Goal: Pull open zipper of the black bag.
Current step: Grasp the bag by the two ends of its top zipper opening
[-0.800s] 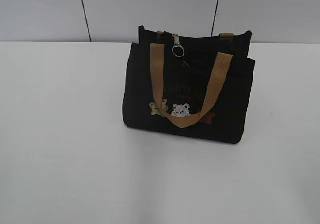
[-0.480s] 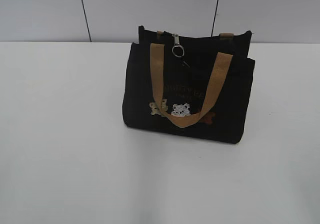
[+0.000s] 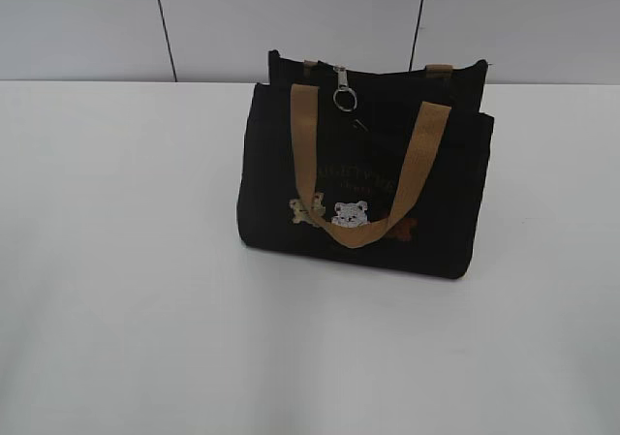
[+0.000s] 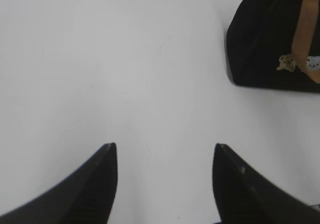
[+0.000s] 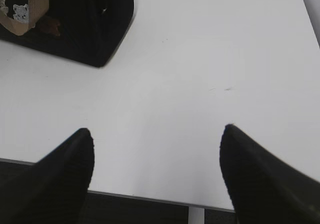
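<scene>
Black fabric bag (image 3: 363, 188) near the table's far edge could topple: both our claws (image 4: 162, 184) (image 5: 157, 174) gape empty, nothing braces it against a zipper (image 3: 342, 84) tug.

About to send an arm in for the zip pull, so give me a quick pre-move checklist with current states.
1. Black bag standing upright on the table: ok.
2. Zipper pull and key ring visible at the top edge: ok.
3. Tan handle clear of the ring: ok.
4. Left gripper open, empty: ok.
5. Right gripper open, empty: ok.
6. How far the zipper is closed: cannot tell.
</scene>
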